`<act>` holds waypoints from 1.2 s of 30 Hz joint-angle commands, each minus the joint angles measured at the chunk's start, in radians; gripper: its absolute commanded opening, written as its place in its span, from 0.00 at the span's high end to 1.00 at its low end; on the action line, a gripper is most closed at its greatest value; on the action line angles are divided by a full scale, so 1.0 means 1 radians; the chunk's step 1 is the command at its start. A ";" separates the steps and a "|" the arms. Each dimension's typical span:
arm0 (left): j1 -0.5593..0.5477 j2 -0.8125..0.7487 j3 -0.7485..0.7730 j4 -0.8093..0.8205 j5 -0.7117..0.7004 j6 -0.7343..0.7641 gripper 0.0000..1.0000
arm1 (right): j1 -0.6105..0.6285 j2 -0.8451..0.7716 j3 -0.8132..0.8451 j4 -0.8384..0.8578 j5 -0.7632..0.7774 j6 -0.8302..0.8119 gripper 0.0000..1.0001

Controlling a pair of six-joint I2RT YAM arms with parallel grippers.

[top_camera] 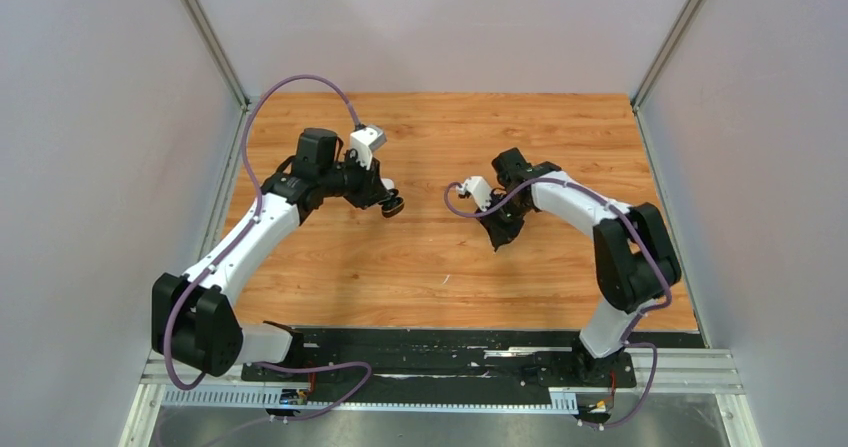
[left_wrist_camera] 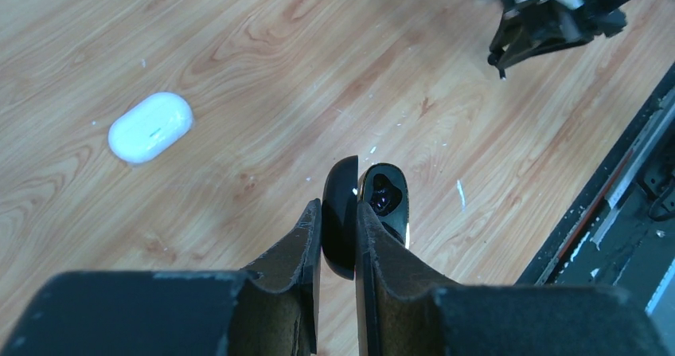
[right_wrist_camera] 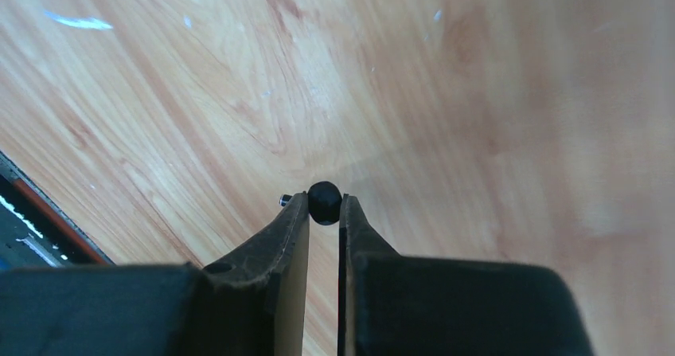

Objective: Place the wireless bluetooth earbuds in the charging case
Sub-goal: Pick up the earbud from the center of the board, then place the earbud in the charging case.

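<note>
My left gripper is shut on the lid of an open black charging case and holds it above the wood table; an earbud cavity shows in the case's open half. In the top view the left gripper is at mid-table, left of centre. My right gripper is shut on a tiny black earbud, held at the fingertips above the table. In the top view the right gripper hangs a short way right of the left one. The white earbuds are out of view.
A closed white oval case lies on the wood table, left of the black case. The right gripper shows at the top right of the left wrist view. A black base strip runs along the near edge.
</note>
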 commanded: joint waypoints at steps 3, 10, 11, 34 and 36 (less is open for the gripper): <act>0.003 0.027 0.015 0.082 0.148 0.012 1.00 | 0.008 -0.379 -0.080 0.332 -0.202 -0.181 1.00; -0.024 0.067 0.073 0.136 0.240 -0.011 1.00 | 0.109 -0.692 -0.410 1.020 -0.149 -0.430 1.00; -0.038 0.073 0.087 0.138 0.244 -0.012 1.00 | 0.130 -0.706 -0.431 1.075 -0.131 -0.458 1.00; -0.176 0.045 0.096 0.224 0.249 0.028 1.00 | 0.320 -0.751 -0.413 0.955 -0.089 -0.664 1.00; -0.178 0.036 0.095 0.222 0.247 0.037 1.00 | 0.319 -0.751 -0.412 0.950 -0.090 -0.660 1.00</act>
